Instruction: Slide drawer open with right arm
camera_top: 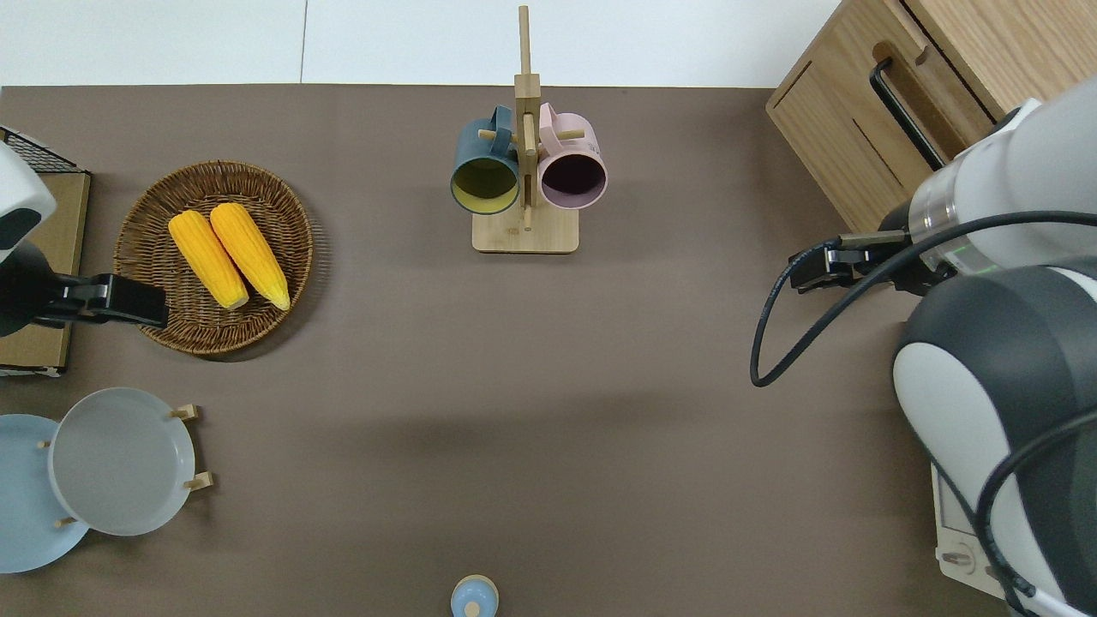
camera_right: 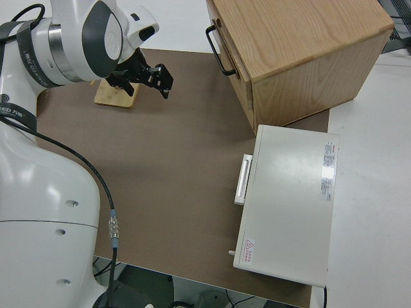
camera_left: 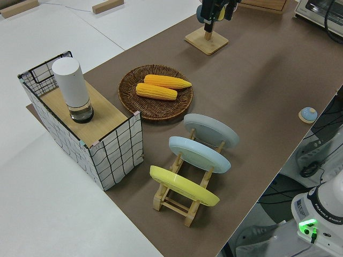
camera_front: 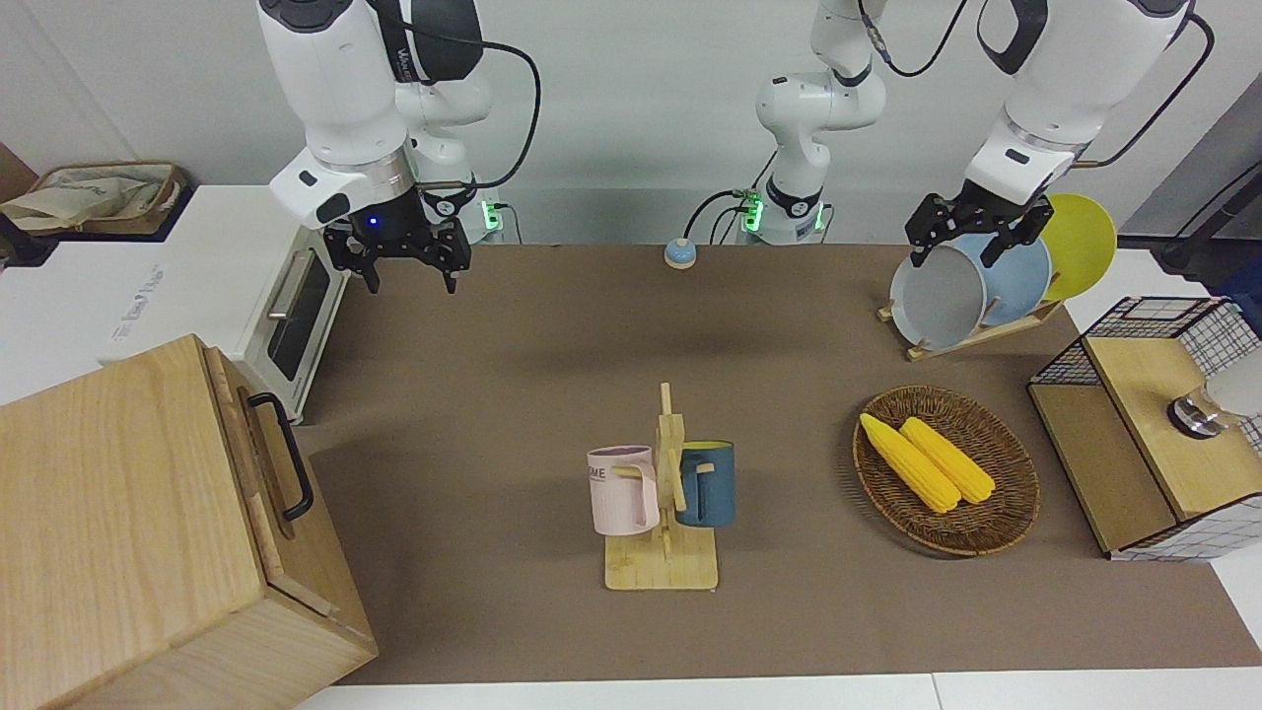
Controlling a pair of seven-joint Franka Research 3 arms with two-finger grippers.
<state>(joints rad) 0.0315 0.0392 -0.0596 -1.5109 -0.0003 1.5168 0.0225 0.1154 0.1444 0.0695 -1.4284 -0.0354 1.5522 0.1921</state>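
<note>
The drawer (camera_front: 258,473) is the top strip of a light-wood cabinet's front at the right arm's end of the table, and its black U-shaped handle (camera_front: 286,456) faces the table's middle. It looks closed. The overhead view shows the handle (camera_top: 902,107), and so does the right side view (camera_right: 217,51). My right gripper (camera_front: 412,284) hangs open and empty with a blue light at its wrist. Seen from overhead, the right gripper (camera_top: 810,267) is over the bare mat, apart from the cabinet's front. The left arm is parked.
A white toaster oven (camera_front: 286,316) stands beside the cabinet, nearer to the robots. Mid-table is a mug rack (camera_front: 663,493) with a pink and a blue mug. A basket (camera_front: 1016,503) of corn, a plate rack (camera_front: 976,286) and a wire-mesh rack (camera_front: 1154,444) fill the left arm's end.
</note>
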